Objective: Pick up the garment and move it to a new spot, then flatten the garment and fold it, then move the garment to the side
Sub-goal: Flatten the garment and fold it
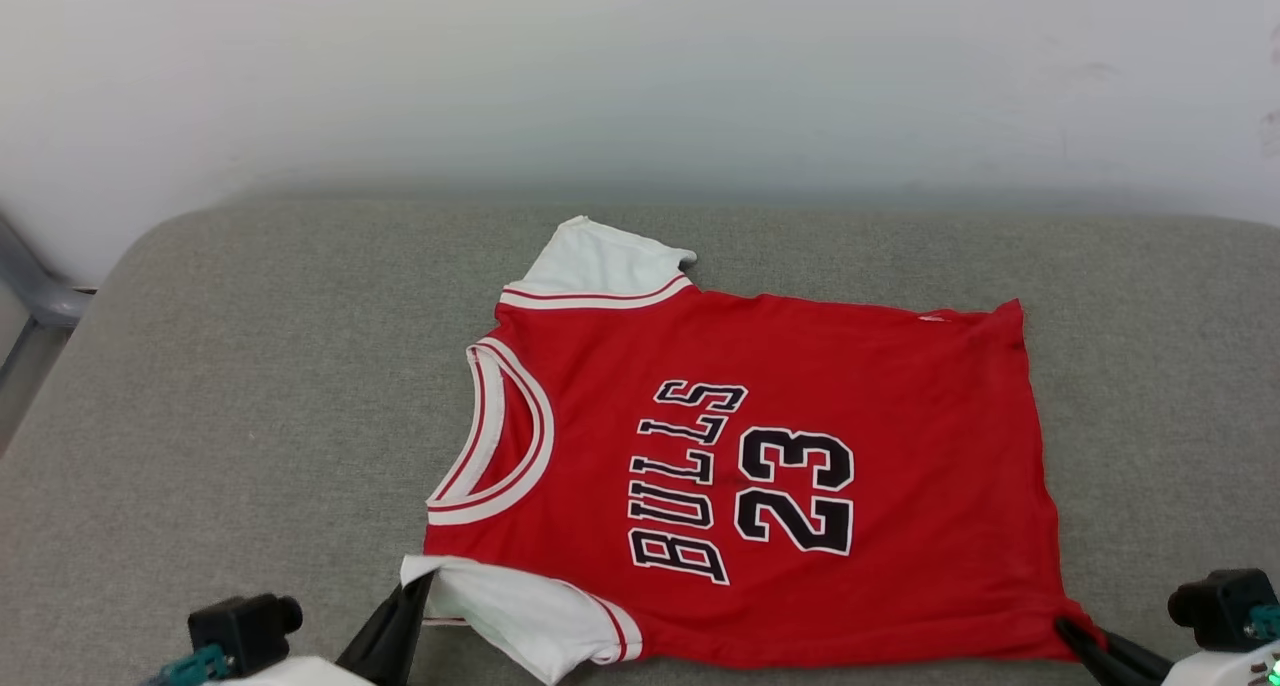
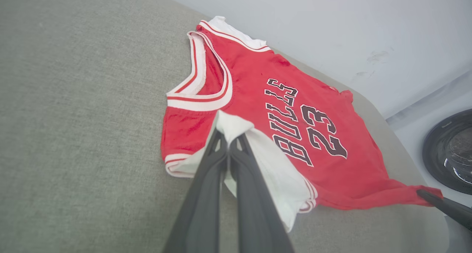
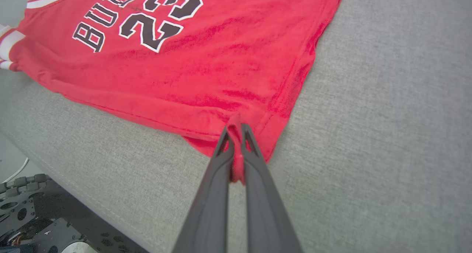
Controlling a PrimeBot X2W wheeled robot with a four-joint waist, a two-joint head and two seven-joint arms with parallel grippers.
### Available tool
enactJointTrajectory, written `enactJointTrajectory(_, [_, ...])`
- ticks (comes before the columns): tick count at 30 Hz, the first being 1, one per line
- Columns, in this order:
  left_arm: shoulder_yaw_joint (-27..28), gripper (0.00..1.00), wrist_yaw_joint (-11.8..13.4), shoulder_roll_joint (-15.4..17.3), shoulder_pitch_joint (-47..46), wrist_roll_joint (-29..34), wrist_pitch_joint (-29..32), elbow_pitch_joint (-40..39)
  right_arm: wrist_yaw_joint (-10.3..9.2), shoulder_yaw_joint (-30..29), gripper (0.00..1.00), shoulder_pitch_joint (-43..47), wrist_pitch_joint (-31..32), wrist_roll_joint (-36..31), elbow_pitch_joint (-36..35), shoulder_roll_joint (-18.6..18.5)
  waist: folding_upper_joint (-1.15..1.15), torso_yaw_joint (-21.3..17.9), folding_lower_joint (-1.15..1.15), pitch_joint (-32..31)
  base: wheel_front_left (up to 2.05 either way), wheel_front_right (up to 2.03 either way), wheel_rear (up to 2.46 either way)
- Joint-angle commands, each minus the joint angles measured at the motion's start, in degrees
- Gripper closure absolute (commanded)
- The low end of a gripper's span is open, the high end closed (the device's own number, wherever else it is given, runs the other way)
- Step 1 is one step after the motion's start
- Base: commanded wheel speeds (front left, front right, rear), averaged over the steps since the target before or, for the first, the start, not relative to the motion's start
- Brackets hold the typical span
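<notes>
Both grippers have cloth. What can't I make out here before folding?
Head view: left gripper and right gripper cut by the bottom edge.
Left wrist view: far sleeve mostly hidden behind the shoulder of the garment; dark round object cut by the right edge.
Right wrist view: lettering clipped by the top edge.
All views: its underside, against the cushion.

Plain indoor room, perhaps a lab, grey fabric-covered cushion [image 1: 250, 416] against a bare white wall [image 1: 640, 66], grey metal frame [image 1: 40, 301] at far left, round dark-rimmed glass object [image 2: 450, 149] at right.
</notes>
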Motion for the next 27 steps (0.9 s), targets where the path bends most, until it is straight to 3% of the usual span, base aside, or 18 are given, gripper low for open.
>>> enactJointTrajectory(1, [-0.4,1.0,-0.4,-0.1,-1.9,0.7,0.4,0.6,-0.07,-0.5,1.0,-1.1,0.6,-0.4,-0.7,0.3,0.0,-0.4,0.0,0.7,0.0,0.0,0.0])
enactJointTrajectory(12, [-0.8,1.0,-4.0,-0.1,-18.9,2.7,2.3,9.2,-0.07,-1.5,1.0,-9.3,5.0,0.6,-2.5,1.0,0.0,-2.5,0.0,6.4,0.0,0.0,0.0])
enactJointTrajectory(27, [-1.7,1.0,-8.3,-2.2,-35.0,2.8,1.8,27.3,-0.07,4.2,1.0,-24.9,5.1,2.4,6.8,2.0,0.0,-3.6,0.0,13.7,0.0,0.0,0.0])
